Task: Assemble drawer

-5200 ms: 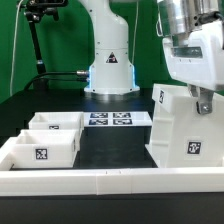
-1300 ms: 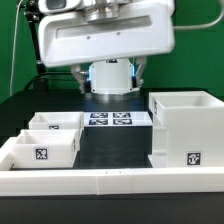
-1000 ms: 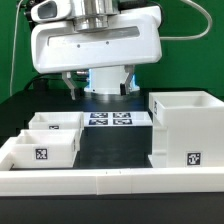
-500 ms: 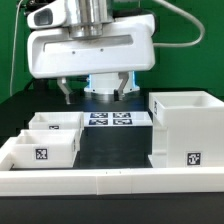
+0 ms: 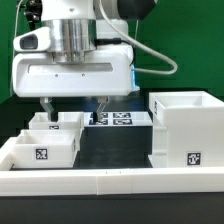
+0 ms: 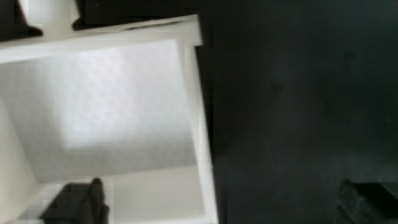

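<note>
The tall white housing (image 5: 185,130) stands at the exterior view's right, with a tag on its front. Two shallow white trays lie at the left: the front one (image 5: 40,152) with a tag, the rear one (image 5: 57,122) behind it. My gripper (image 5: 74,110) hangs open and empty just above the rear tray, one fingertip (image 5: 45,108) over the tray and the other (image 5: 103,107) beside the marker board. In the wrist view a tray's white inside (image 6: 107,120) shows beneath my gripper (image 6: 219,200); one finger (image 6: 75,200) is over the tray, the other (image 6: 365,196) over the dark table.
The marker board (image 5: 118,119) lies flat between the trays and the housing. A long low white border wall (image 5: 110,180) runs along the front. The arm's white base (image 5: 112,70) stands behind. The table surface is black.
My gripper has left the housing at the right, swung to the left and come down over the rear tray. Its fingers have opened. The housing has been set upright; the other parts have not moved.
</note>
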Motion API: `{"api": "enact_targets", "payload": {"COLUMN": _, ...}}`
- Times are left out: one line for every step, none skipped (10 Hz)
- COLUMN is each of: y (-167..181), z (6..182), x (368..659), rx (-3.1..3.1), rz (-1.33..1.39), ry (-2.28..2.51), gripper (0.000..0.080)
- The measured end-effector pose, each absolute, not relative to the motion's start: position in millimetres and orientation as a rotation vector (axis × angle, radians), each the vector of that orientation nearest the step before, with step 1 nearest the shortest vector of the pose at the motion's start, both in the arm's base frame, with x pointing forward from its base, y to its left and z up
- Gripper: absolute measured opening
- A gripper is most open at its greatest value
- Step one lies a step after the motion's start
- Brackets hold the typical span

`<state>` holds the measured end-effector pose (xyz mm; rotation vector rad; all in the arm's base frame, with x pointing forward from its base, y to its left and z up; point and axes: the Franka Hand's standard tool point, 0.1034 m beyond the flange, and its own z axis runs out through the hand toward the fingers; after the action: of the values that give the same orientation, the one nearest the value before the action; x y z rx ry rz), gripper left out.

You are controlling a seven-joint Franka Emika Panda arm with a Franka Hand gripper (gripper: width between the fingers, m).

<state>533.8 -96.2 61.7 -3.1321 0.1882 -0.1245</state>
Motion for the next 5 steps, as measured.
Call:
{"api": "enact_targets", "payload": {"y": -95.6, "z": 61.0, "x": 533.7, "rx": -3.131, "rz": -0.120, "ry": 0.193, "gripper": 0.0649}}
{"api": "enact_targets", "payload": {"y": -95.5, "z": 60.9, "x": 533.9, "rx": -3.131, "rz": -0.120, "ry": 0.192, "gripper": 0.0649}}
{"api": "enact_targets", "payload": {"y": -95.4, "z": 60.7, "x": 533.8, "rx": -3.131, "rz": -0.120, "ry": 0.192, "gripper": 0.0649}}
{"api": "enact_targets", "payload": {"y": -95.3, "z": 60.5, "x": 533.7, "rx": -3.131, "rz": -0.119, "ry": 0.192, "gripper": 0.0649}}
{"api": "enact_targets", "payload": {"y": -95.4, "z": 60.2, "x": 533.5, "rx": -3.131, "rz": -0.118, "ry": 0.192, "gripper": 0.0649}}
